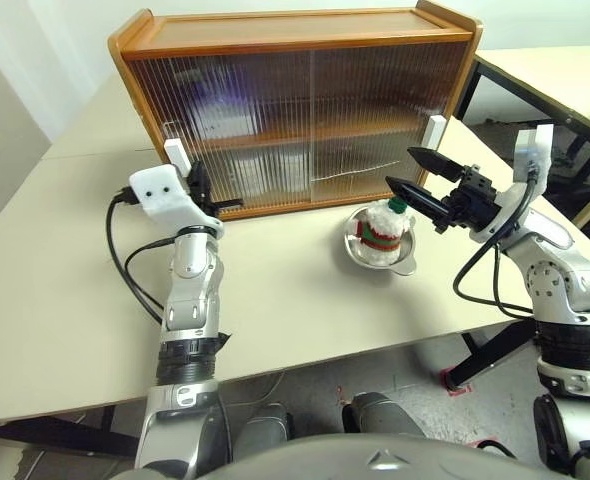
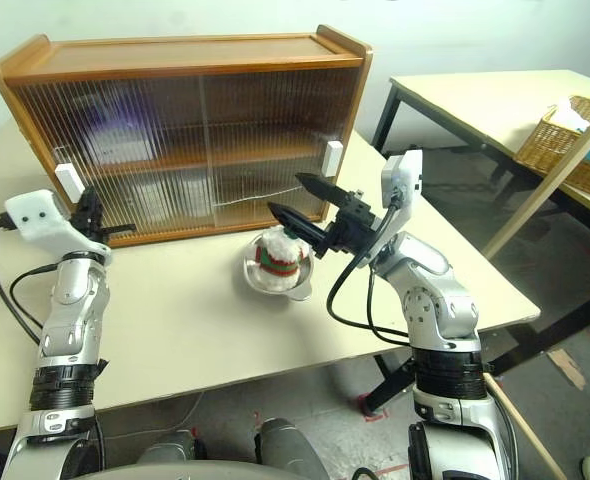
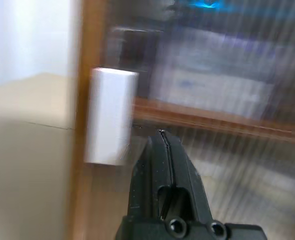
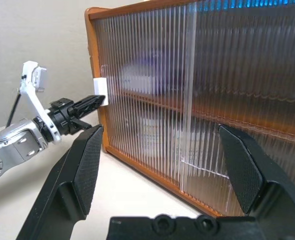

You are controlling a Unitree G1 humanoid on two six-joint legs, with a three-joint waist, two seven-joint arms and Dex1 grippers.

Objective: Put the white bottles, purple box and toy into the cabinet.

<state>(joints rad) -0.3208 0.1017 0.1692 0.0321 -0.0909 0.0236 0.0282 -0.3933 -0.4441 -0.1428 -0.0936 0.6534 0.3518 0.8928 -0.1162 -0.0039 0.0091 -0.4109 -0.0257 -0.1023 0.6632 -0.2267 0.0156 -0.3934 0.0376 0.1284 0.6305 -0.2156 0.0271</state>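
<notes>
The cabinet (image 1: 295, 32) stands at the back of the table with both ribbed sliding doors closed. Behind them, a blurred purple box (image 4: 143, 75) shows on the upper shelf and a pale white bottle (image 4: 155, 136) on the lower one. The toy (image 1: 380, 228) sits in a steel bowl (image 1: 405, 263) in front of the cabinet's right half. My left gripper (image 3: 162, 137) is shut with nothing in it, its tips right beside the left door's white handle (image 3: 111, 116). My right gripper (image 1: 420, 175) hangs open just above and to the right of the toy.
The right door's white handle (image 1: 435, 130) sits near the cabinet's right edge. A second table (image 2: 475, 95) with a wicker basket (image 2: 575, 135) stands off to the right. Black cables (image 1: 125, 250) trail from my left arm over the table.
</notes>
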